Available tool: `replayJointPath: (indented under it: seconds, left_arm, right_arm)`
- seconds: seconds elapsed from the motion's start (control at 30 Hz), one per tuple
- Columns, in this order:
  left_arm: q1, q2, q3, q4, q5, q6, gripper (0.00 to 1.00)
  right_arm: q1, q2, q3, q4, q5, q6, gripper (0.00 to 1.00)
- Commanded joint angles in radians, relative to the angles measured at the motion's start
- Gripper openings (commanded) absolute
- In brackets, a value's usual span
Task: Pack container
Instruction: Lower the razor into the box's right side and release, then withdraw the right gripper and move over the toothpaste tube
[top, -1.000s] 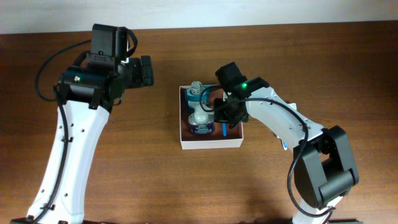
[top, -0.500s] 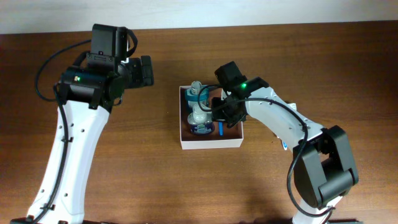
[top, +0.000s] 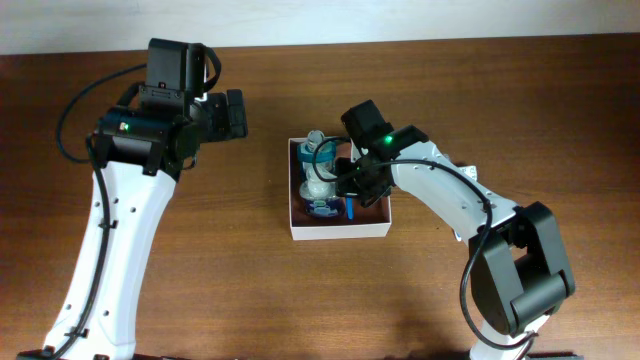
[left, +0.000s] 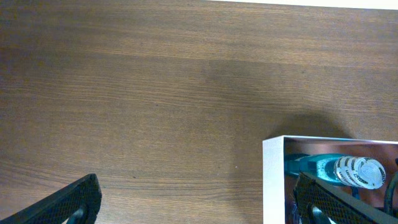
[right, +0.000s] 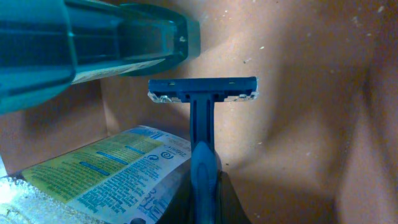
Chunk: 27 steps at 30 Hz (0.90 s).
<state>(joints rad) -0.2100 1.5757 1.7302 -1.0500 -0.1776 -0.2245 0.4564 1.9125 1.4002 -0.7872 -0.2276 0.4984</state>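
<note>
Brown wood table (top: 250, 300), with a pale wall strip (top: 300, 15) behind the far edge. The white box (top: 340, 232) sits mid-table under the right arm, well apart from the left arm.

Overhead only: both arms and the whole box. The left gripper (top: 233, 113) hangs over bare wood off to the box's left.

Left wrist cam: jaws spread wide, nothing between them. It also catches one box corner and a teal bottle (left: 323, 169) with a ribbed white cap.

Right wrist cam: right gripper (right: 204, 202) clamped on the handle of a blue razor (right: 202, 89). The blade head points away from the fingers, inside the box, with a labelled pack (right: 106, 171) beside it.

Count: two arms, one box, one razor. Two bottles show from above; can't tell if there are more.
</note>
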Motion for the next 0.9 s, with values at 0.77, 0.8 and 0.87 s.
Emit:
replayJointPath:
  seconds: [0.77, 0.8, 0.87]
  left_arm:
    - [0.003, -0.005, 0.014, 0.002, -0.014, 0.016, 0.99]
    - [0.003, -0.005, 0.014, 0.002, -0.014, 0.016, 0.99]
    - [0.003, -0.005, 0.014, 0.002, -0.014, 0.016, 1.00]
  right_arm:
    - [0.008, 0.009, -0.010, -0.003, 0.056, -0.024, 0.04]
    - [0.008, 0.009, -0.010, -0.010, 0.071, -0.043, 0.04]
    - [0.008, 0.009, -0.010, -0.023, 0.104, -0.073, 0.04]
